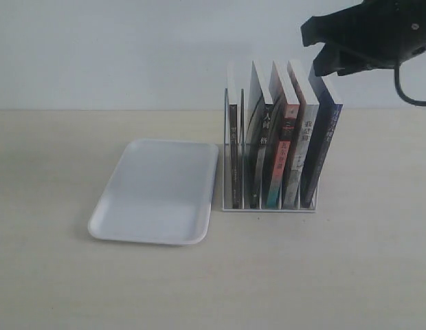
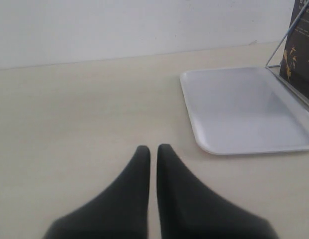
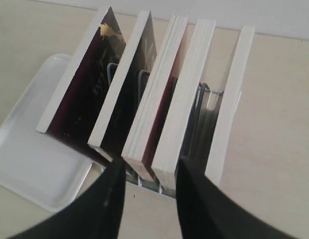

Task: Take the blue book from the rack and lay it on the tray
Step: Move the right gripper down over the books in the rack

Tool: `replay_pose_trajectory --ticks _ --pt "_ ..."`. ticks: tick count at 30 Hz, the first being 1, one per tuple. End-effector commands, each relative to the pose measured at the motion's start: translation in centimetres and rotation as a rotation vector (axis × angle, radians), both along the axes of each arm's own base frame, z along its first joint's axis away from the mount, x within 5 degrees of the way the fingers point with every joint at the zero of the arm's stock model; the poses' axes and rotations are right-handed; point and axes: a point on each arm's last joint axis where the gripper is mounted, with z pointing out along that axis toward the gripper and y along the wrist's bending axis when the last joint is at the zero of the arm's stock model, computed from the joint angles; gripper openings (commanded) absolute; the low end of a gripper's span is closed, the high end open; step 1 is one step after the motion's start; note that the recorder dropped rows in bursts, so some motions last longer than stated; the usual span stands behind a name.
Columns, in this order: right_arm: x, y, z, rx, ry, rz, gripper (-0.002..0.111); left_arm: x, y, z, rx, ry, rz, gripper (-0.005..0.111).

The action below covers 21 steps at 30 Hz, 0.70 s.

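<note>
The blue book (image 1: 326,141) leans in the end slot of the rack (image 1: 268,205), the slot farthest from the tray (image 1: 154,189). It looks like a light paperback, stiff but smooth-covered, so it is best pinched at its top edge, which stands clear of the wires. The right gripper (image 3: 152,164) hangs over the books, fingers apart and empty. Only the left wrist view shows the left gripper (image 2: 153,147), fingers together — the right wrist view shows the gaps between the 5 books' tops.
</note>
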Motion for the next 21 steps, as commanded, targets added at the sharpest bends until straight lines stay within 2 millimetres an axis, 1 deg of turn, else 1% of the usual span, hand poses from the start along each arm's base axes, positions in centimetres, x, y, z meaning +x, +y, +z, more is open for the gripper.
replay_pose_trajectory --ticks 1,6,13,17,21 --pt "1.8 0.6 -0.5 -0.01 0.042 0.0 0.035 0.0 0.0 0.3 -0.008 -0.021 0.002 0.005" --pt "3.7 1.3 -0.3 0.003 0.073 -0.011 0.035 0.0 0.0 0.3 -0.008 -0.021 0.002 0.005" --pt "5.4 2.0 0.6 -0.02 0.131 0.006 0.035 0.0 0.0 0.3 -0.008 -0.021 0.002 0.005" --pt "6.4 2.2 0.2 -0.057 0.17 0.006 0.035 0.0 0.0 0.3 -0.008 -0.021 0.002 0.005" --pt "7.4 2.3 -0.7 -0.089 0.204 -0.004 0.035 0.0 0.0 0.3 -0.008 -0.021 0.002 0.005"
